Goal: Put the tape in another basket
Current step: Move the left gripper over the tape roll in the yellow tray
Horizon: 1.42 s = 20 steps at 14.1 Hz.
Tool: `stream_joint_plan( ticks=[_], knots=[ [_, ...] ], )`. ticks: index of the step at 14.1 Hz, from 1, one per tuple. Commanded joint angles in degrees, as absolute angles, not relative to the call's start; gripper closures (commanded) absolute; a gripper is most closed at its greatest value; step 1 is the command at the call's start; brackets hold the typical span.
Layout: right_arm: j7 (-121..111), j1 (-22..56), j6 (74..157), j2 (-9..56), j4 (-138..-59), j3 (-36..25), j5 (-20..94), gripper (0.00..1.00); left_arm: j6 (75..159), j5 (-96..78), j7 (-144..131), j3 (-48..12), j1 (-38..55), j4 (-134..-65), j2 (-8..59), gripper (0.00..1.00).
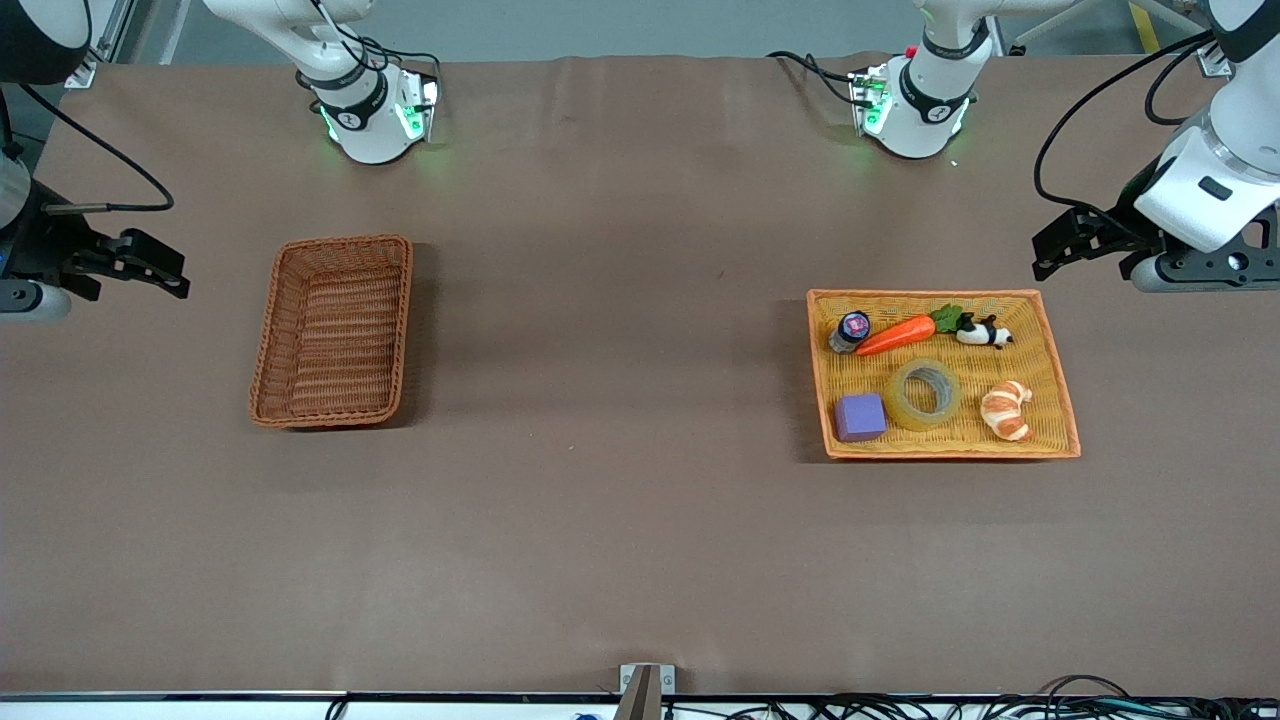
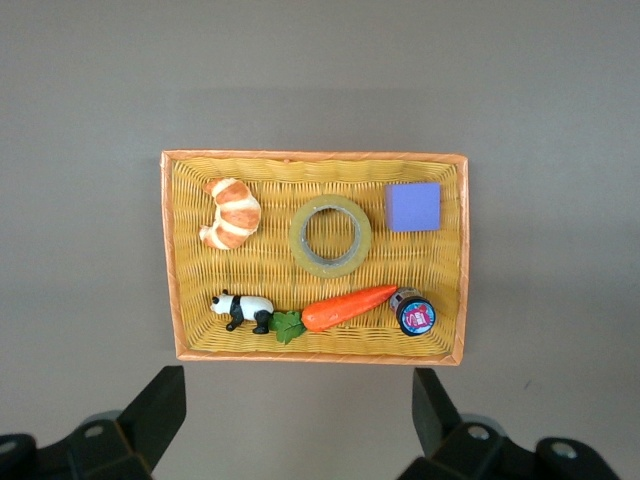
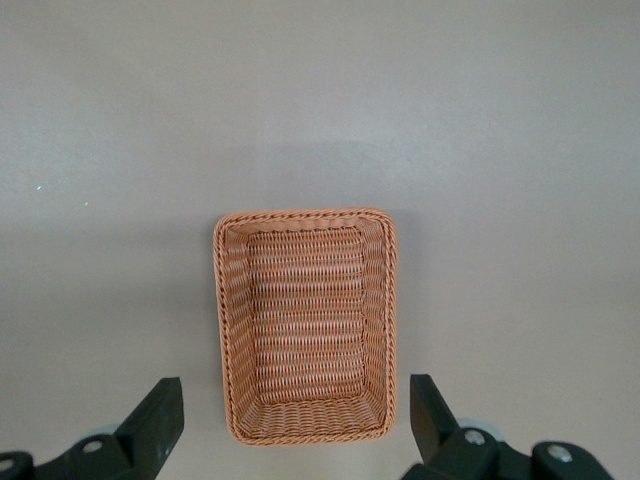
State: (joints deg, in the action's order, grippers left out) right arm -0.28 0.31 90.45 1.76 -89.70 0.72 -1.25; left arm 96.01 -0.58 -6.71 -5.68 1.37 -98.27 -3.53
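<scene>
The jaws of the left gripper (image 2: 298, 420) are spread wide and nothing is held between them. This gripper is kept high in the air, over the table just beside the orange-yellow tray (image 1: 1062, 385), at the left arm's end. The jaws of the right gripper (image 3: 297, 425) are opened equally wide and are also empty; it is hung over the table near the basket (image 1: 262, 372), at the right arm's end, and this arm is only waiting.

The tape (image 1: 923, 394) is found lying in the tray, between the purple cube (image 1: 860, 416) and the croissant (image 1: 1006, 409), apart from both. The carrot (image 1: 897, 334), the toy panda (image 1: 984, 333) and a small dark jar (image 1: 851, 331) are placed in the row farther from the front camera. The basket is seen empty and well apart from the tray.

So nothing of the task is judged as done yet. The tape must still be grasped, lifted, carried to the basket and released there.

The roll is laid flat, its hole turned upward, so its axis is standing vertical. Being round, it has no long axis on the tray; a grasp over the wall of the ring is probably the most suitable.
</scene>
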Motion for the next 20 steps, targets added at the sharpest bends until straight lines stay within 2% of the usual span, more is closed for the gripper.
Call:
stream_joint_plan(
  ticks=[1, 8, 11, 14, 18, 20],
  knots=[
    [-0.1, 1.0, 90.1, 1.5, -89.7, 0.0, -0.9, 0.00, 96.8, 0.3, -6.1, -5.7, 1.3, -99.1, -4.5, 0.00],
    [-0.1, 1.0, 90.2, 1.6, -89.7, -0.1, -0.9, 0.00, 96.2, -0.1, -7.0, -5.4, 0.8, -98.9, -3.3, 0.00],
    [-0.1, 0.9, 90.0, 1.6, -89.7, -0.1, -0.9, 0.00, 96.7, 0.3, -7.5, -5.4, 0.7, -101.2, -1.9, 0.03],
    [-0.1, 1.0, 90.2, 1.6, -89.7, -0.1, -0.9, 0.00, 97.7, 0.4, -6.5, -5.5, -0.1, -103.9, 0.9, 0.00],
    [-0.1, 0.9, 90.2, 1.7, -89.7, -0.1, -0.9, 0.00, 113.1, 0.4, -6.2, -5.4, -1.1, -114.0, 2.3, 0.00],
    [-0.1, 0.9, 90.3, 1.7, -89.8, -0.1, -0.9, 0.00, 115.0, 0.4, -6.2, -5.4, -1.6, -115.4, 4.8, 0.00]
  ],
)
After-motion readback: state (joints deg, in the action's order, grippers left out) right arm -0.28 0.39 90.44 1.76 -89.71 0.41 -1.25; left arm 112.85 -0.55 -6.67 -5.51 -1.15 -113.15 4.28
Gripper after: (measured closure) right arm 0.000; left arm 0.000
